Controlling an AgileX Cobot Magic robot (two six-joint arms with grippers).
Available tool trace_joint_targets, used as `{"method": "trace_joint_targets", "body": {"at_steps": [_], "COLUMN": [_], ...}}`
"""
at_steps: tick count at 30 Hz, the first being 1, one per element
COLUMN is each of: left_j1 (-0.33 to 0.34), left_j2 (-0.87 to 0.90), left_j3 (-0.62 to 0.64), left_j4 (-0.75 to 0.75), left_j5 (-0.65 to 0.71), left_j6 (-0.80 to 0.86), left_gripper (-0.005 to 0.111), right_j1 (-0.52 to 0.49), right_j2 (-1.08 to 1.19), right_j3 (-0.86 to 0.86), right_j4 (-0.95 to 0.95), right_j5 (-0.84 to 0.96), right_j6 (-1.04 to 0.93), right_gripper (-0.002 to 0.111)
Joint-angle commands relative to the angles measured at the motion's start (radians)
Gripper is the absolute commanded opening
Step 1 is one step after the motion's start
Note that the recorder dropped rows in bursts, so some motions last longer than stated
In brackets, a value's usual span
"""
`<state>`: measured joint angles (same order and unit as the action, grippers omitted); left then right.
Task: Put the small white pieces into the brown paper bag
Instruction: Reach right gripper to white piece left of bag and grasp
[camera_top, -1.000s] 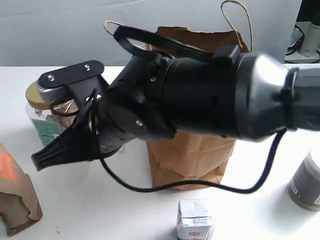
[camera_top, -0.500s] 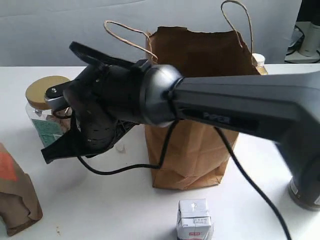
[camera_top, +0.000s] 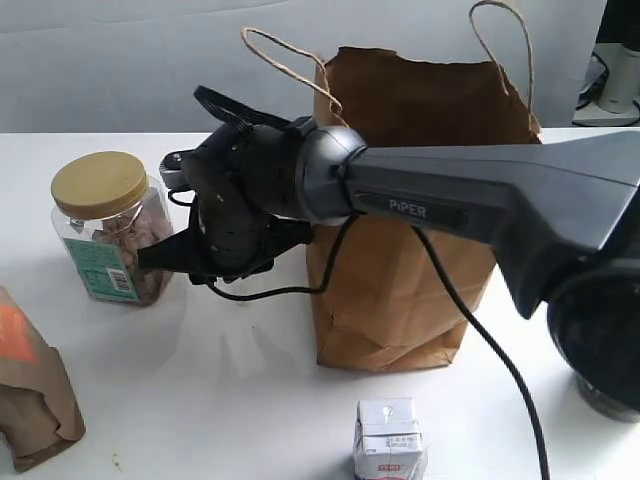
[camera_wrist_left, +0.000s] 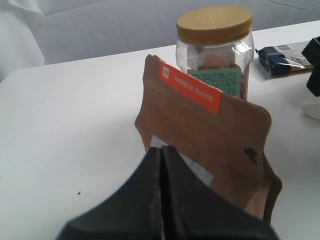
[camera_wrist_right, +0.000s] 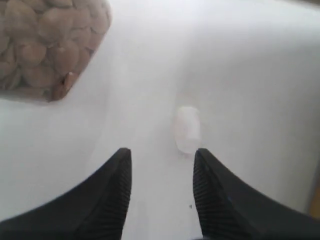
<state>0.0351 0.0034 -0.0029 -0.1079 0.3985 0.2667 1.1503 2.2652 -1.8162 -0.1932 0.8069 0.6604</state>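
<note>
1. The brown paper bag (camera_top: 400, 260) is matt kraft paper, creased and wrinkled; its handles (camera_top: 300, 72) are twisted paper cord.
2. The jar (camera_top: 105, 240) is clear glossy plastic, and its lid (camera_top: 98, 183) is smooth yellow plastic.
3. The pouch (camera_wrist_left: 210, 145) is matt brown paper with an orange printed label (camera_wrist_left: 190, 87).
4. The small white piece (camera_wrist_right: 187, 129) looks matt and soft.
5. The right tool (camera_wrist_right: 161, 162) has black pads (camera_wrist_right: 212, 195) with fine ribs, like rubber; the left tool (camera_wrist_left: 161, 152) is smooth matt black plastic.
6. The arm (camera_top: 480, 205) has a grey shell with a satin shine.
7. The counter (camera_top: 220, 400) is white, smooth and matt.
8. The carton (camera_top: 389, 440) is white coated card.
</note>
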Motion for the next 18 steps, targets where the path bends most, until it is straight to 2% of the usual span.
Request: {"method": "trace_joint_targets", "body": {"at_steps": [1,18], "left_j1": [-0.008,-0.008], "left_j2": [-0.003,-0.003], "left_j3": [0.003,0.003], "left_j4": [-0.009,-0.009], "left_j5": [-0.006,-0.006], "left_j6": [-0.002,-0.002], "left_gripper": [0.000,0.000], "right_j1": [-0.024,-0.026], "right_j2": [0.024,0.126], "right_j3": [-0.006,-0.008], "right_j4": [-0.001,-0.009], "right_j5": [-0.017,-0.161], "right_j6": [0.010,0.024], "right_gripper": [0.039,0.039]}}
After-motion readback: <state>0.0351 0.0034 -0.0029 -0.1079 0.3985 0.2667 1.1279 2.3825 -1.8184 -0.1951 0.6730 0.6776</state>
